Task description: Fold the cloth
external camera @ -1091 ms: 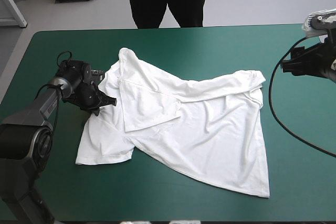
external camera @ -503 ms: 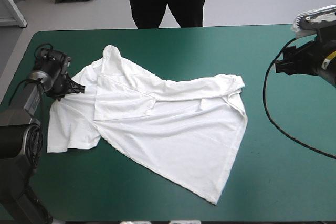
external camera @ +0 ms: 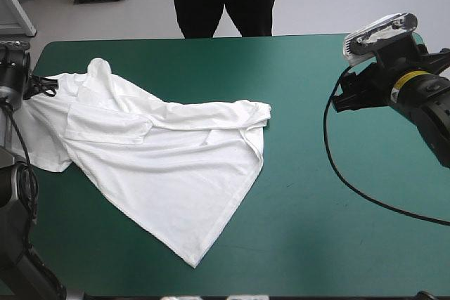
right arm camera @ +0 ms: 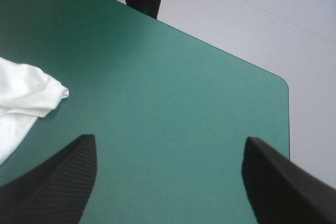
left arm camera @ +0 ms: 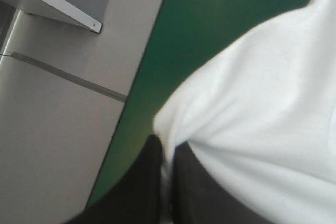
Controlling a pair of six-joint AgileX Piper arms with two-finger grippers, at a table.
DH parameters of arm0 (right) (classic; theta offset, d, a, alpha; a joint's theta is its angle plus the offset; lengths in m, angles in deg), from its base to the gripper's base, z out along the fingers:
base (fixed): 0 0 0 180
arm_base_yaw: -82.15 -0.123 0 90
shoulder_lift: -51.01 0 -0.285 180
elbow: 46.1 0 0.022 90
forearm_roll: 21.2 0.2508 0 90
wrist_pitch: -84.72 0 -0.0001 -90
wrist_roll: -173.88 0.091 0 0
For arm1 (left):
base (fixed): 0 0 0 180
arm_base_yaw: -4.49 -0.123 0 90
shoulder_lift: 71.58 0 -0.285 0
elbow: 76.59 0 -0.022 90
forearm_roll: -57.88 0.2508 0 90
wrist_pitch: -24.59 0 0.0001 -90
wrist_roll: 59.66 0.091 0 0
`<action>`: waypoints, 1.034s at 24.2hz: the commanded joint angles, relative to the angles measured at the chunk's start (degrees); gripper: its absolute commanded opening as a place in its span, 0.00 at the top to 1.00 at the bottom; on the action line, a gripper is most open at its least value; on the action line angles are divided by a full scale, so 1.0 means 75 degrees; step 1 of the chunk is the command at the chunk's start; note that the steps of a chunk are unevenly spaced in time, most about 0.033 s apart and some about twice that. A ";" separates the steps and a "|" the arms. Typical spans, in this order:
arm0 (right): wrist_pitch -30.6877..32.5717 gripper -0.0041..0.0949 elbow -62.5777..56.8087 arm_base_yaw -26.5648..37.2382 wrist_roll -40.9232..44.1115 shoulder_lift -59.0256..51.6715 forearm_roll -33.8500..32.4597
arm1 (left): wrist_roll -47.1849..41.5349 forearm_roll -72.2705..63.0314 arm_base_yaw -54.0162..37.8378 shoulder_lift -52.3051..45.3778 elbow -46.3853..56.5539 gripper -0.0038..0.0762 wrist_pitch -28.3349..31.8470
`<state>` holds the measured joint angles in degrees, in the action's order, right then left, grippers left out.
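T-shirt skewed and rumpled on the bench's left half, no clean fold made, folding judged barely begun; left tool pinching its shoulder end at the bench's left edge; right tool spread, empty, above the bench's right side.

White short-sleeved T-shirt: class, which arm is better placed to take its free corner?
Probably right: its black tool is open, the corner ahead; the left tool is shut on the T-shirt.

High view looks down; wrist views, left seemingly nearest, share T-shirt.
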<state>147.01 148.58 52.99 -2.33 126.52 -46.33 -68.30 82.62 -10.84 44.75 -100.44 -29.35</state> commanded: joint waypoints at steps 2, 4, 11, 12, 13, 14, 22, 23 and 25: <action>-0.0326 0.24 0.0194 -0.0284 0.0084 -0.0125 -0.0575 | -0.0161 0.0170 -0.0134 -0.0060 -0.0605 0.96 0.0344; -0.0311 0.24 0.0194 -0.0331 0.0096 -0.0125 -0.0606 | -0.0119 -0.0275 -0.0134 0.0022 -0.0686 0.96 0.0344; -0.0258 0.24 0.0194 -0.0331 0.0096 -0.0217 -0.0622 | 0.0841 -0.1014 -0.0100 -0.0006 -0.0686 0.67 -0.0264; -0.0258 0.24 0.0194 -0.0331 0.0113 -0.0271 -0.0641 | 0.1152 -0.1451 -0.0100 -0.0095 -0.0686 0.50 -0.0640; -0.0258 0.24 0.0194 -0.0331 0.0127 -0.0291 -0.0641 | 0.1240 -0.1704 -0.0100 -0.0162 -0.0686 0.41 -0.0887; -0.0258 0.24 0.0194 -0.0331 0.0127 -0.0324 -0.0641 | 0.1469 -0.2142 -0.0100 -0.0374 -0.0686 0.31 -0.1309; -0.0062 0.24 0.0194 -0.0331 0.0210 -0.0343 -0.0435 | 0.3174 -0.4642 0.1293 -0.3233 -0.0246 0.30 -0.1945; -0.0032 0.24 0.0194 -0.0331 0.0252 -0.0343 -0.0400 | 0.3192 -0.4642 0.1671 -0.3471 -0.0181 0.30 -0.1979; 0.0002 0.24 0.0194 -0.0331 0.0306 -0.0343 -0.0401 | 0.3192 -0.4528 0.2487 -0.3864 0.0041 0.30 -0.2144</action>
<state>149.76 148.58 50.56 -0.48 125.02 -47.85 -45.14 49.68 0.98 21.40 -100.76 -45.70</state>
